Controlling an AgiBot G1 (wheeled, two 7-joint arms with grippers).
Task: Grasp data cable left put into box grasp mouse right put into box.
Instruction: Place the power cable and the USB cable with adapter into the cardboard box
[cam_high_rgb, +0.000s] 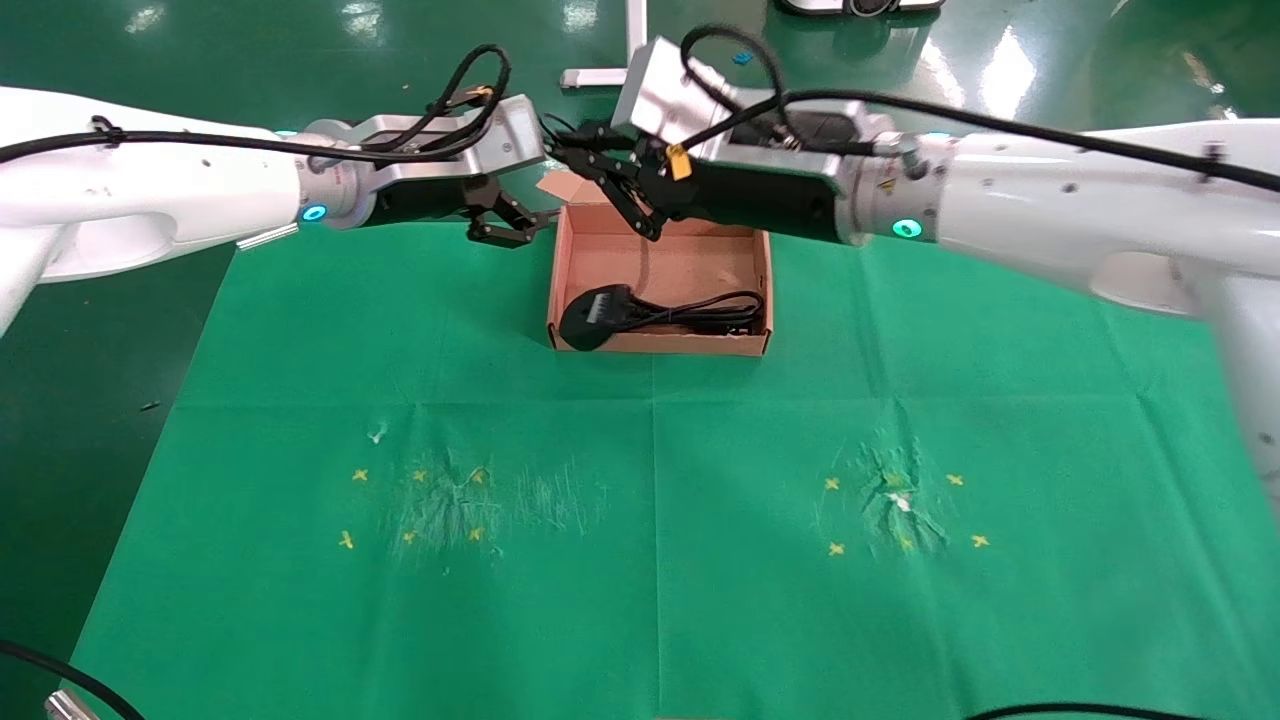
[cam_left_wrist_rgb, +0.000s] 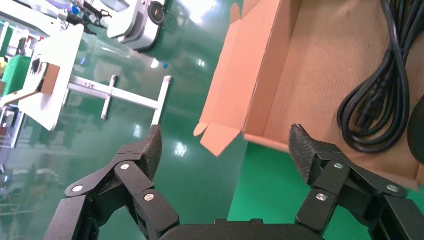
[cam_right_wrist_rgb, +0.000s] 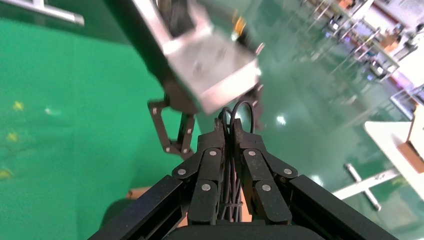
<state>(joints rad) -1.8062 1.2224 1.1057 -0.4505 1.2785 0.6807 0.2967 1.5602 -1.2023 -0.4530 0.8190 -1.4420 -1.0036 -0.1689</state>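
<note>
Head view: the cable (cam_high_rgb: 690, 312) lies in the box (cam_high_rgb: 560, 262), with a black round thing, maybe the mouse (cam_high_rgb: 590, 318), hanging over it.
Left wrist view: left gripper (cam_left_wrist_rgb: 227, 145) wide, holding nothing, beside the box.
Right wrist view: right gripper (cam_right_wrist_rgb: 228, 131) pinches a thin cord (cam_right_wrist_rgb: 235, 112).
Left to do: let go.

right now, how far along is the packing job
Done: the data cable lies in the box, and the left gripper is open, empty. In hand: the mouse hangs over the box, its thin cord pinched in the shut right gripper. Left: letting the cord go.
</note>
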